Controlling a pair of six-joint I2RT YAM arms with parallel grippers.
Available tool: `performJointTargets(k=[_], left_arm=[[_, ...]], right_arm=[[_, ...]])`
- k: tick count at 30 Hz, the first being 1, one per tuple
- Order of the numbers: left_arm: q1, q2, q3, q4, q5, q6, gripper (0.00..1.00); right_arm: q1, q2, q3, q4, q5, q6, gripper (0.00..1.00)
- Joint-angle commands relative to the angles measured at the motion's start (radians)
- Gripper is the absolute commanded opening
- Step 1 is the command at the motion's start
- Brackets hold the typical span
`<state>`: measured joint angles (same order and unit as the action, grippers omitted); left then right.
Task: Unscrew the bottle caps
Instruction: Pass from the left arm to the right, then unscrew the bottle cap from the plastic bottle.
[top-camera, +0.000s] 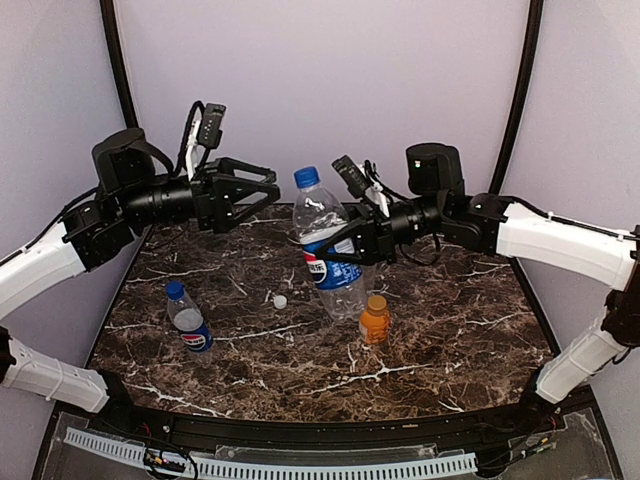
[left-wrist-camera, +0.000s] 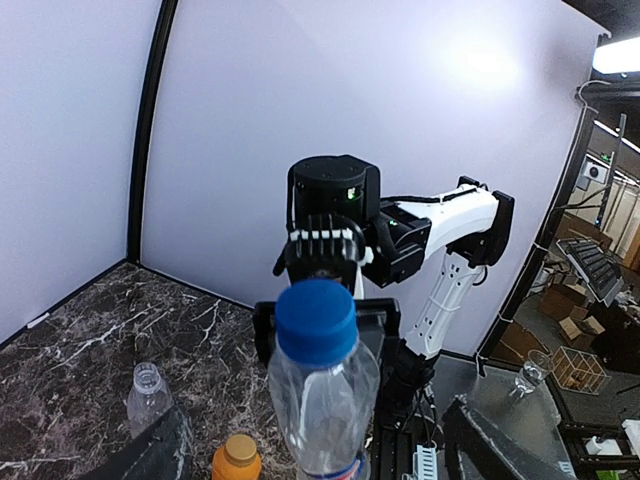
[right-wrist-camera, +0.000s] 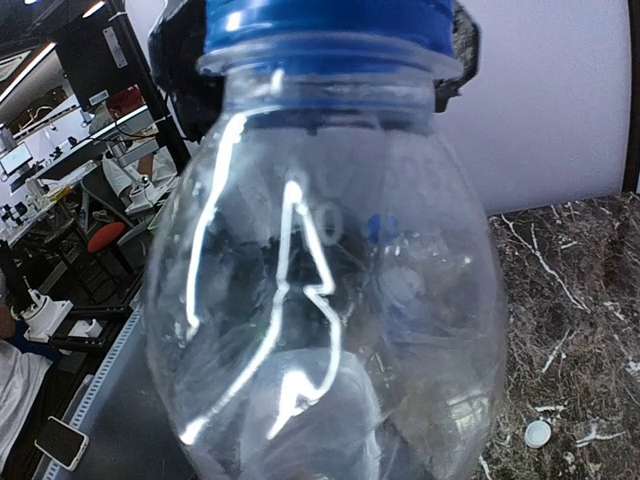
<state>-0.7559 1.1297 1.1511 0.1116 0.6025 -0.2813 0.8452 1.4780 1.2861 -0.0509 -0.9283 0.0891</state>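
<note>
**Top external view: left fingers spread beside the blue cap, right fingers pinching the big bottle**

A small bottle, capped in blue, stands at the left of the worktop. The left fingers hang raised over the worktop, level with the blue cap and just left of it, not touching. A white cap lies loose on the worktop. The big bottle is nearly upright, with the right fingers clamped on its labelled middle. An orange bottle stands just right of its base.
</note>
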Motion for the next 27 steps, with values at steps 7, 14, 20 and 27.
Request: performJointTargets(k=[7,14,20,27], left_arm=[[-0.003,0.113,0.12,-0.08,0.103,-0.044,0.79],[-0.003,0.132,0.119,-0.077,0.15,-0.047,0.69],[-0.003,0.139,0.111,-0.065,0.16,-0.055,0.52],[-0.003,0.139,0.084,-0.018,0.129,-0.105,0.16]], right_arm=[[0.07,0.054,0.022,-0.035,-0.055,-0.082,0.05],[0.075,0.068,0.029,-0.049,-0.046,-0.083,0.03],[0.075,0.067,0.035,-0.059,-0.026,-0.083,0.02],[0.075,0.064,0.037,-0.073,0.114,-0.079,0.0]])
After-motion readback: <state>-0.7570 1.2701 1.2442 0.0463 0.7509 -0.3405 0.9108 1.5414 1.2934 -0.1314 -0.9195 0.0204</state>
